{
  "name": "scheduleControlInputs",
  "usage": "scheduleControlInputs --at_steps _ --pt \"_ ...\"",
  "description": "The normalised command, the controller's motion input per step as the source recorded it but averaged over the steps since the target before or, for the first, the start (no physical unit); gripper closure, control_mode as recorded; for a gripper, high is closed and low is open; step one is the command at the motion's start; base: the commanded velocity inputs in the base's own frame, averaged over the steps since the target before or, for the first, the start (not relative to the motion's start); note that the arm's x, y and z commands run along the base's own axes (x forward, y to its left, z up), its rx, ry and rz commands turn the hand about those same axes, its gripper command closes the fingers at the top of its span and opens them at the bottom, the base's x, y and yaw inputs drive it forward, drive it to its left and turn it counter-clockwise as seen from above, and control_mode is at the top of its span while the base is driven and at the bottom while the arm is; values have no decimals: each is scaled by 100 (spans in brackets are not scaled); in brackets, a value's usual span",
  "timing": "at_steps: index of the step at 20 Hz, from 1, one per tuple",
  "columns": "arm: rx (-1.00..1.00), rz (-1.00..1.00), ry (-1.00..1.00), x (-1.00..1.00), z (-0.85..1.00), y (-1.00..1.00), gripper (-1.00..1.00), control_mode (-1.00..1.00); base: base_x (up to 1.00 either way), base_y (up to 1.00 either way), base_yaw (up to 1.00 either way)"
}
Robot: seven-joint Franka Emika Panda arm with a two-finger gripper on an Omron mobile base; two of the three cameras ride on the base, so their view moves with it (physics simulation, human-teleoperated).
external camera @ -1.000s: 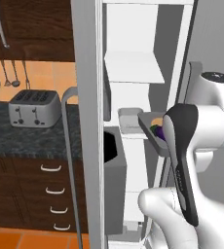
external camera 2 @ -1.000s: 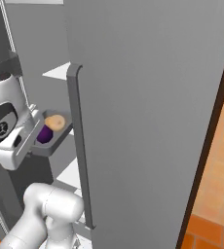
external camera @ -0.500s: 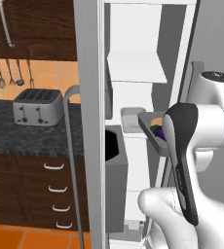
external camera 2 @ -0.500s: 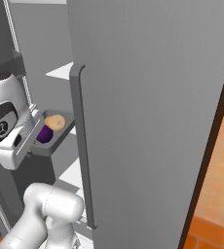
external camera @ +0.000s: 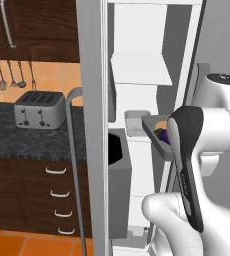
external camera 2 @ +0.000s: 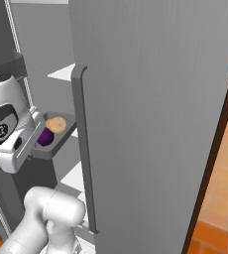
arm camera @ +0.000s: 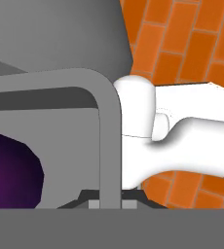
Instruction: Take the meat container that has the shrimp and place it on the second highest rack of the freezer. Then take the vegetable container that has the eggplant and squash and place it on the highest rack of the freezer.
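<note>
We are on the second step: our end effector [arm camera: 109, 204] is clenched on the rim of the vegetable container [external camera 2: 50, 147], holding the eggplant [external camera 2: 45, 137] and squash [external camera 2: 55, 124] beside the open freezer [external camera: 152, 45]. Next, we likely raise it toward the highest rack [external camera: 137, 69].

We see the grey veg. container [external camera 2: 54, 145] held up in front of the open freezer [external camera: 152, 30], tilted, w/ the purple eggplant [external camera 2: 45, 137] and tan squash [external camera 2: 55, 124] side by side in it; white racks [external camera: 139, 70] above, one [external camera 2: 75, 177] below.
</note>
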Motion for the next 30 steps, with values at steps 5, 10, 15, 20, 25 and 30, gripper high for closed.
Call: scheduleControlInputs --at_steps 5,10,15,20,25,30 --pt "0 -6 -11 3 36 9 100 -100 0 0 0" --pt "0 -6 -24 1 75 0 100 -100 0 0 0" --pt "0 -4 -25 6 59 1 100 -100 0 0 0" --pt "0 0 -15 54 12 4 100 -100 0 0 0" --pt "0 2 -2 74 0 11 100 -100 0 0 0" --pt "0 0 0 80 21 0 100 -100 0 0 0"
